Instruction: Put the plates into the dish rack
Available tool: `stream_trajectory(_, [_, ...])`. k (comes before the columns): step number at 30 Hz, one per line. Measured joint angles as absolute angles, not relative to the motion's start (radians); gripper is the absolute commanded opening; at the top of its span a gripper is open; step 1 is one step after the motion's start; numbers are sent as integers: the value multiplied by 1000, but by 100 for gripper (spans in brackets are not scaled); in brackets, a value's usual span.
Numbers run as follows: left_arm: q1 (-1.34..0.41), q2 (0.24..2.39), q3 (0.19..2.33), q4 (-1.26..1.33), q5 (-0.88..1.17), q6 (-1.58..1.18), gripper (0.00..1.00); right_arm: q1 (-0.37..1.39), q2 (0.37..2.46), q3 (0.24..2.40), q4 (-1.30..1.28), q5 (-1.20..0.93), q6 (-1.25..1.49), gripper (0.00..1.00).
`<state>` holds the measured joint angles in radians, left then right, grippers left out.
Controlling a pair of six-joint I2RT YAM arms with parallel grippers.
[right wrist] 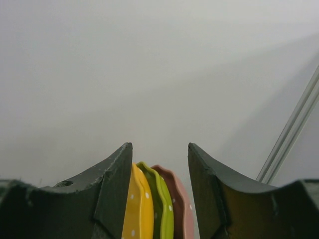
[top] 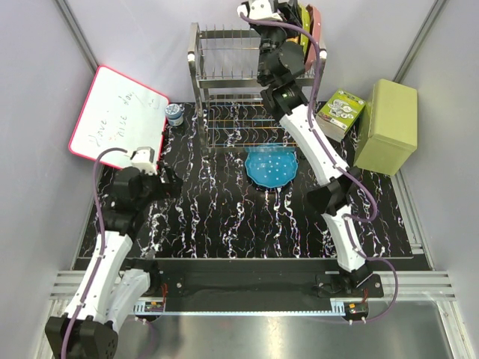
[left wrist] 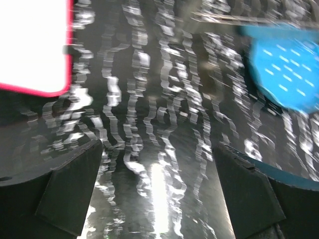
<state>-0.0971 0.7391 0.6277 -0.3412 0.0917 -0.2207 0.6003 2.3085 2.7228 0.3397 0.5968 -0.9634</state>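
Plates update: orange plate [right wrist: 135, 204], yellow-green plate [right wrist: 162, 204], pink plate [right wrist: 182, 209] upright in the dish rack [top: 224, 82] between the parted jaws of my right gripper [right wrist: 159, 149], left gripper [left wrist: 157, 149] wide open, so I reckon only the blue plate [top: 271, 166] on the worktop [top: 209, 217] remains.

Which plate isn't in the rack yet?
The blue plate: it lies flat on the table before the dish rack, while the orange, yellow-green and pink stand on edge in it.
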Motion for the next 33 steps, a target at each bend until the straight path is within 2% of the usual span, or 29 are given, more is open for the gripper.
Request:
stream_trajectory(3, [-121, 801, 653, -334, 192, -215, 99, 643, 2246, 2701, 340, 608, -993, 60])
stream_trajectory(7, [-242, 940, 720, -307, 262, -209, 99, 667, 2074, 2576, 300, 689, -982, 71])
stream_trajectory(8, [-277, 965, 728, -297, 273, -206, 99, 665, 2015, 2524, 275, 720, -963, 77])
stream_trajectory(11, [-356, 1032, 759, -288, 300, -185, 99, 652, 1767, 2238, 179, 770, -884, 85])
stream_trajectory(14, [-402, 1106, 790, -259, 334, -146, 99, 647, 1518, 1942, 47, 758, -785, 89])
stream_trajectory(20, [-457, 1340, 923, -228, 334, -116, 98, 648, 1225, 1623, -399, 544, -465, 94])
stream_trajectory(23, [-505, 1455, 995, -204, 310, -80, 80, 648, 1125, 1429, -558, 374, -331, 94])
stream_trajectory(24, [-522, 1478, 1007, -196, 309, -63, 57, 648, 1102, 1367, -597, 331, -299, 93])
stream_trajectory(26, [-567, 1526, 1031, -184, 306, -20, 26, 648, 1068, 1255, -664, 264, -250, 89])
stream_trajectory(28, [-607, 1581, 1068, -183, 306, 31, 9, 647, 1043, 1172, -720, 207, -216, 86])
stream_trajectory(33, [-675, 1736, 1195, -162, 302, 105, 3, 636, 952, 1086, -825, 70, -141, 89])
